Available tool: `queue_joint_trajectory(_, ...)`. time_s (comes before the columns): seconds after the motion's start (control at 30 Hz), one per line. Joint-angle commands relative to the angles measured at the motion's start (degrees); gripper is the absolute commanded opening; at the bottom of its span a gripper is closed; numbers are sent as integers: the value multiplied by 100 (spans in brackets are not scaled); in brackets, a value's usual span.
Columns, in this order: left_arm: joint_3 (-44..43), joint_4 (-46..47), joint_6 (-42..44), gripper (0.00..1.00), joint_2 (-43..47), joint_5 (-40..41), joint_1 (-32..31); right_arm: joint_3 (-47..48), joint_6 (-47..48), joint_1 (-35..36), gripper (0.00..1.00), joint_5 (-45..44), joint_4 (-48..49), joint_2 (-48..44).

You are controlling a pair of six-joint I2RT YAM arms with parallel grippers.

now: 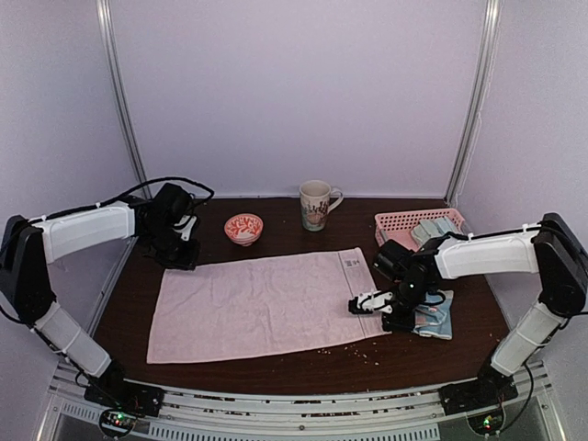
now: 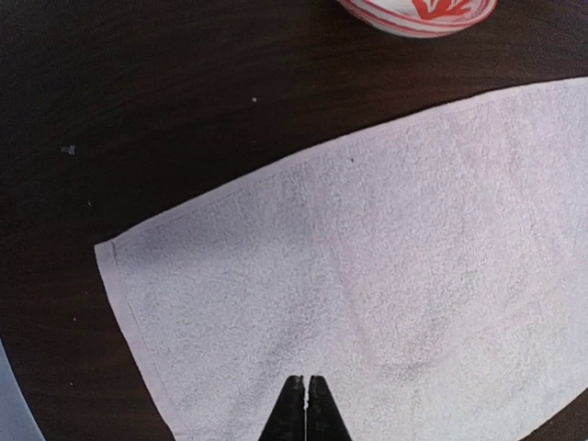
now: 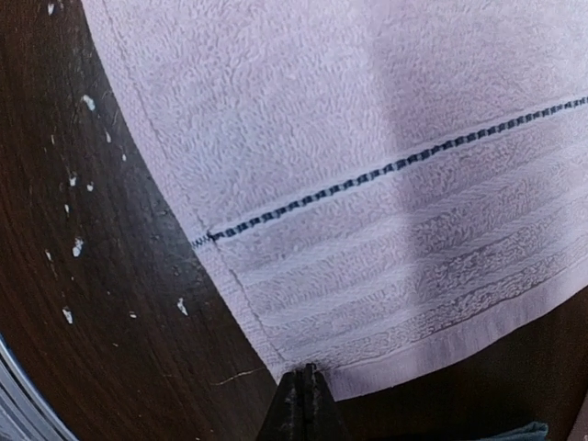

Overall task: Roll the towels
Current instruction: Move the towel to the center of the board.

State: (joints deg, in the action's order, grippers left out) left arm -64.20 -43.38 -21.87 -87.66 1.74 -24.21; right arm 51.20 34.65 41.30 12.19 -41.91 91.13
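A large pale pink towel (image 1: 262, 303) lies spread flat in the middle of the dark table. My left gripper (image 1: 184, 250) is shut over its far left corner; in the left wrist view the closed tips (image 2: 306, 397) sit above the towel (image 2: 386, 257) with no cloth between them. My right gripper (image 1: 355, 304) is shut at the towel's right edge; in the right wrist view the closed tips (image 3: 304, 378) touch the hem at a corner of the towel (image 3: 367, 138). A light blue towel (image 1: 439, 320) lies under my right arm.
A pink lattice basket (image 1: 393, 220) with folded towels (image 1: 432, 230) stands at the back right. A mug (image 1: 316, 204) and a red-patterned bowl (image 1: 243, 228) stand behind the towel; the bowl also shows in the left wrist view (image 2: 418, 14). Crumbs dot the table's front (image 1: 354, 347).
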Motion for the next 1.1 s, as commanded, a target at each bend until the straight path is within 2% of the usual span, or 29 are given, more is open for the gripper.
queue_joint_trajectory(0.0, 427, 1276, 376, 5, 519, 594, 47, -623, 209, 195, 0, -606, -312, -423)
queue_joint_trajectory(0.07, 646, 1741, 488, 10, 797, 654, 121, -870, 305, 192, 2, -687, -253, -761)
queue_joint_trajectory(0.1, 702, 1820, 498, 15, 821, 660, 208, -834, 333, 199, 6, -648, -210, -853)
queue_joint_trajectory(0.2, 635, 1844, 559, 36, 627, 644, 360, -277, 298, 202, 13, -301, -225, -821)
queue_joint_trajectory(0.3, 484, 1746, 592, 48, 358, 639, 493, 411, 282, 184, 19, 163, -402, -532)
queue_joint_trajectory(0.47, 489, 1699, 573, 63, 288, 372, 830, 1333, -73, -167, 21, 726, -344, -4)
queue_joint_trajectory(0.67, 626, 1821, 417, 72, 353, -133, 1374, 2761, -714, -857, 21, 993, -378, 920)
queue_joint_trajectory(0.7, 627, 1860, 412, 92, 412, -158, 1382, 2892, -794, -1009, 20, 1096, -350, 934)
queue_joint_trajectory(0.73, 636, 1878, 473, 97, 495, -176, 1381, 2970, -885, -1170, 21, 1255, -287, 909)
queue_joint_trajectory(0.8, 532, 1698, 538, 98, 658, 62, 1374, 3035, -1125, -1432, 22, 1338, -37, 817)
queue_joint_trajectory(0.93, 365, 1587, 732, 98, 981, 847, 1374, 3255, -1193, -1629, 24, 803, 36, 981)
queue_joint_trajectory(1.0, 519, 1935, 898, 98, 1196, 930, 1374, 3511, -1154, -1626, 24, 555, -121, 1245)
queue_joint_trajectory(1.07, 628, 2245, 809, 98, 1351, 661, 1374, 3921, -1154, -1633, 24, 408, -334, 1571)
